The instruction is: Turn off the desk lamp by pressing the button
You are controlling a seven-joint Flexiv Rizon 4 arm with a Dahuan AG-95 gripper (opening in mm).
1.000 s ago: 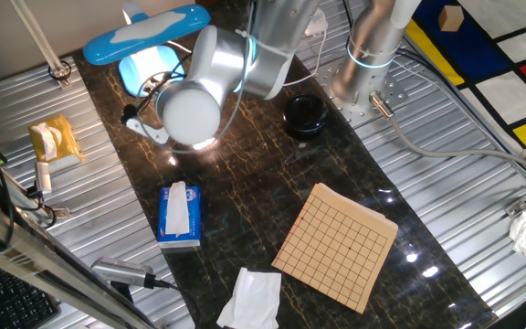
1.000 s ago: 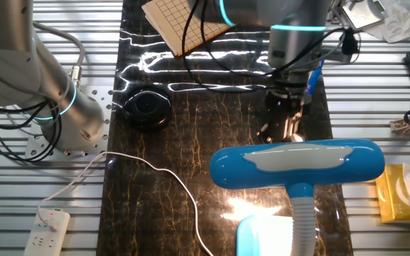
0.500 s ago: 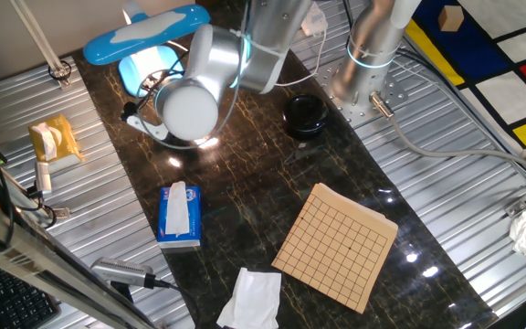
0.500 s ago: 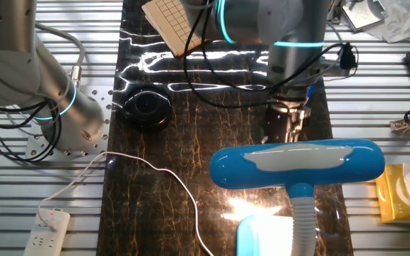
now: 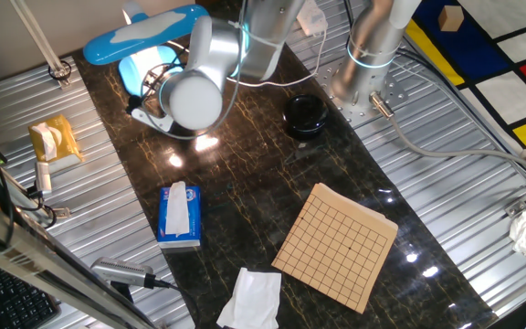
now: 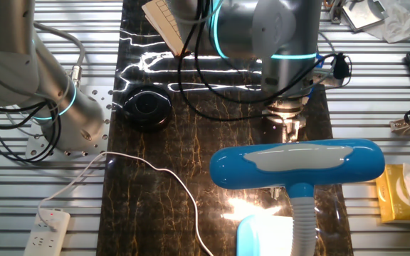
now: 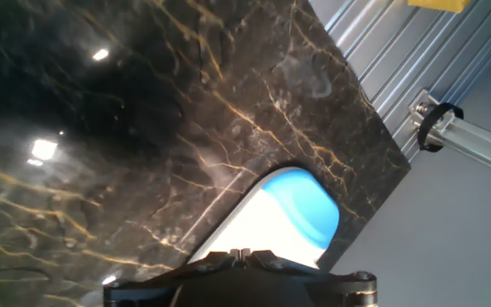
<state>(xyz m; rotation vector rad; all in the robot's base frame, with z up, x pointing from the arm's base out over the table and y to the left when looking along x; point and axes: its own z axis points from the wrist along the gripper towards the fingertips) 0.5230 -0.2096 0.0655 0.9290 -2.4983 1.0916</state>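
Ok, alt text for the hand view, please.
Looking down at a dark marble tabletop with gold veins, a light blue desk lamp shows at the bottom centre, glowing white beside the dark gripper body. Ribbed metal decking lies at the upper right.

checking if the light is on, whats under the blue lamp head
Under the long light blue plastic lamp head, a bright glow reflects on the dark marble tabletop, beside the round blue base. The head covers the lit strip and any button.

The arm bends low over the worktop's far end. Its gripper (image 6: 288,128) points downward, fingers' state hidden.
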